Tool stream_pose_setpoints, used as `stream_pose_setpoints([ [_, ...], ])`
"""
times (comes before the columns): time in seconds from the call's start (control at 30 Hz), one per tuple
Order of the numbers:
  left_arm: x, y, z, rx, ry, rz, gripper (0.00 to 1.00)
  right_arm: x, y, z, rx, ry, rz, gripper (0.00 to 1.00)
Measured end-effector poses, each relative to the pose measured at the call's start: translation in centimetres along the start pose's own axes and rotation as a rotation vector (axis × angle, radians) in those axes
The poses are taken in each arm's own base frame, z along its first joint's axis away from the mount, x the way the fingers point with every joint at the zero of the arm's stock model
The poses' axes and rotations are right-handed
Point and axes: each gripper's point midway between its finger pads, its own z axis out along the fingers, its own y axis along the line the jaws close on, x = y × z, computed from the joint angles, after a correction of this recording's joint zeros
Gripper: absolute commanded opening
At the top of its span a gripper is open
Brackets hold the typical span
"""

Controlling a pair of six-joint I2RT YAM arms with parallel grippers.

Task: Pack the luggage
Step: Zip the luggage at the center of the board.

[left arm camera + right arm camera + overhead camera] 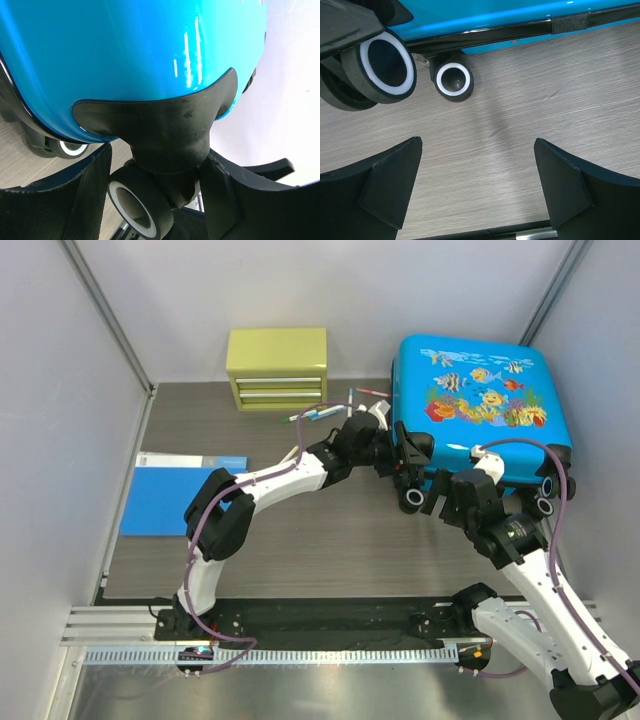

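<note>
The left gripper (pixel 156 167) is seen with its jaws spread. A black wheel (pixel 137 207) and its mount, at a corner of the suitcase (pixel 480 390), are set between the fingers (pixel 82 197). Whether the pads are pressed against the mount cannot be told. The glossy blue shell is seen right above this wheel in the left wrist view.

The right gripper (pixel 477 150) is also held wide open, with nothing but bare table (pixel 330 530) between its fingers. Just ahead of it a near wheel (pixel 387 67) and a far wheel (pixel 453 83) are seen under the blue edge and black trim of the case.

The suitcase is laid flat and shut at the far right of the table, with its fish print turned up and its wheels turned toward the arms. The left gripper is placed at its near left corner, and the right gripper just beside it along the near edge.

A yellow-green drawer box (pixel 277 365) is set at the back. A few pens (pixel 330 412) are scattered between the box and the case. A blue folder (pixel 175 502) is laid at the left edge, well apart from both grippers.
</note>
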Motion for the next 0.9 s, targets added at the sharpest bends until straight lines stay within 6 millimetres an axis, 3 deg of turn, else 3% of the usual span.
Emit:
stream_pose_setpoints([
  [0.07,0.0,0.0,0.0,0.013,-0.001,-0.020,0.03,0.1,-0.1,0.2,0.003,-0.002,0.006,1.00],
  [0.1,-0.2,0.1,0.0,0.020,-0.003,-0.029,0.11,0.3,-0.1,0.3,0.005,0.001,0.007,1.00],
  [0.13,-0.2,0.0,0.0,0.026,-0.003,-0.041,0.34,0.4,-0.1,0.4,0.006,0.004,0.007,1.00],
  [0.23,-0.5,0.3,-0.1,0.025,-0.002,-0.055,0.67,0.8,-0.3,0.6,0.013,0.014,0.002,1.00],
  [0.37,-0.5,1.5,-0.5,-0.030,0.008,-0.025,0.73,0.9,-0.8,0.8,0.048,0.019,-0.005,1.00],
  [0.47,-1.3,2.4,-2.0,-0.114,-0.001,0.026,0.78,0.3,-1.5,0.5,0.098,0.007,0.002,1.00],
  [0.7,-3.7,1.6,-6.7,-0.245,-0.074,0.150,0.79,-2.0,-2.5,-0.2,0.185,-0.058,0.047,1.00],
  [0.9,-3.4,1.4,-7.9,-0.319,-0.069,0.208,0.79,-2.7,-3.2,-0.1,0.252,-0.075,0.059,1.00],
])
